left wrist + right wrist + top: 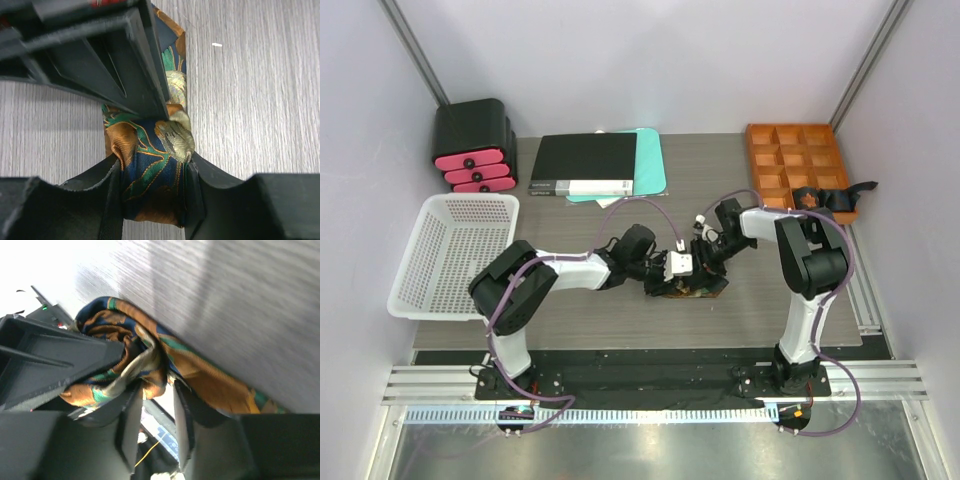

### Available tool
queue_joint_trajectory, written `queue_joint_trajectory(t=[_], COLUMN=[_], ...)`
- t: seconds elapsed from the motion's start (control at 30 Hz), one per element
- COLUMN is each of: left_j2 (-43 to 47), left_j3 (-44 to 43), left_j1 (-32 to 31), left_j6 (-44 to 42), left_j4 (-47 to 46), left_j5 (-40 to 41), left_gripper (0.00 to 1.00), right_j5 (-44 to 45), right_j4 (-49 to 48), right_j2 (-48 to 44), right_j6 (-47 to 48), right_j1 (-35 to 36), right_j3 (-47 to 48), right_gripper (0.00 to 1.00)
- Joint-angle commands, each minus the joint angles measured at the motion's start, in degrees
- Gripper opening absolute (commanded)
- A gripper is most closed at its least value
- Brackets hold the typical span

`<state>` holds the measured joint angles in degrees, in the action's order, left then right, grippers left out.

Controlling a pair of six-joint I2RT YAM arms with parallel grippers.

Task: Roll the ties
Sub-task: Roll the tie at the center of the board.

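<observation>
One rolled tie (150, 170) between the left jaws

Bright, even light; right-wrist blur

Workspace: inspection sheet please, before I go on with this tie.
Surface: grey wood-grain table, no spills seen.
Job's things: blue-orange-green patterned fabric tie, partly rolled, mid-table; dark bundle, possibly another tie, in orange compartment tray.
Clutter: white mesh basket, black drawer unit with pink fronts, black binder.
Hands: left hand shut on the roll; right hand open, fingertips against the fabric.
Cables: purple cables loop along both arms.
Surroundings: white enclosure walls; metal frame rails, black front beam.
</observation>
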<state>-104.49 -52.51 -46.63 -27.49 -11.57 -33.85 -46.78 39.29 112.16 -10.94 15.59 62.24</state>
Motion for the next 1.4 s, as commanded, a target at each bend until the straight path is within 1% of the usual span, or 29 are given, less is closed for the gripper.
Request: queue_joint_trajectory(t=[0.0,0.03,0.07,0.13,0.2,0.4,0.47,0.57,0.6,0.63,0.67,0.7,0.8,0.87,1.03,1.07,1.1,1.2,1.27,1.37], left_j2=[0.0,-0.1,-0.3,-0.5,-0.8,-2.7,-3.1,-3.2,-2.9,-2.6,-2.0,-0.7,3.1,5.7,7.9,7.9,7.4,5.8,5.1,3.6], left_j3=[-0.2,-0.2,-0.3,-0.5,-1.0,-4.0,-4.4,-5.1,-5.1,-5.2,-5.1,-4.8,-4.4,-3.6,-2.6,-2.2,-2.0,-1.7,-1.5,-1.0], left_j1=[-0.5,-0.6,-0.7,-0.7,-1.0,-1.2,-1.2,-1.2,-1.2,-1.1,-0.8,-0.4,1.3,2.2,3.0,3.0,2.9,2.9,2.7,1.8], left_j6=[-0.2,0.1,0.5,1.7,2.0,3.3,3.8,4.2,4.2,4.3,4.2,4.5,5.9,6.9,10.5,10.9,11.1,11.5,11.3,8.9], left_j4=[11.4,11.4,13.7,14.5,15.3,17.3,17.3,18.1,18.3,18.7,18.8,18.9,18.5,16.5,11.8,8.7,7.8,4.2,2.3,-1.4], left_j5=[8.1,9.5,9.8,10.5,10.6,11.5,11.3,11.6,11.6,11.4,10.9,9.1,3.9,2.5,-1.0,-1.3,-1.6,-2.6,-3.6,-4.0], left_gripper=[0.21,0.2,0.21,0.22,0.24,0.29,0.3,0.31,0.33,0.35,0.38,0.46,0.65,0.71,0.77,0.78,0.79,0.8,0.83,0.84], right_j5=[8.4,6.8,5.8,3.9,1.2,0.0,0.6,2.4,3.9,4.7,5.6,6.0,7.4,9.0,12.2,12.6,12.9,14.3,15.1,15.3], right_j4=[-2.2,-1.9,-1.8,-3.1,-4.9,-11.2,-13.1,-12.4,-11.7,-10.4,-9.9,-9.6,-7.0,-6.5,-6.0,-6.0,-6.0,-5.8,-5.7,-5.5], right_j2=[-7.0,-8.5,-9.8,-12.7,-13.8,-14.5,-13.3,-11.3,-10.8,-10.5,-9.7,-9.2,-6.6,-5.5,-3.4,-3.0,-2.0,-0.6,-0.4,0.5], right_j6=[2.2,1.9,1.7,-0.1,-3.9,-8.1,-8.2,-6.4,-5.7,-4.9,-4.1,-3.5,-1.2,-0.1,1.1,1.1,1.2,1.4,1.7,2.4], right_j1=[-2.1,-2.5,-2.7,-2.7,-2.4,1.5,2.2,2.2,2.0,1.6,1.2,0.1,-1.4,-1.6,-2.1,-2.1,-2.1,-2.1,-2.1,-2.1], right_j3=[-1.0,-1.2,-1.4,-2.6,-4.0,-6.9,-6.9,-6.3,-6.2,-6.3,-6.3,-6.5,-5.8,-5.3,-4.6,-4.2,-4.0,-3.2,-3.0,-3.0], right_gripper=[0.4,0.47,0.51,0.56,0.58,0.57,0.53,0.27,0.13,0.06,0.01,0.01,0.01,0.01,0.01,0.01,0.01,0.01,0.01,0.01])
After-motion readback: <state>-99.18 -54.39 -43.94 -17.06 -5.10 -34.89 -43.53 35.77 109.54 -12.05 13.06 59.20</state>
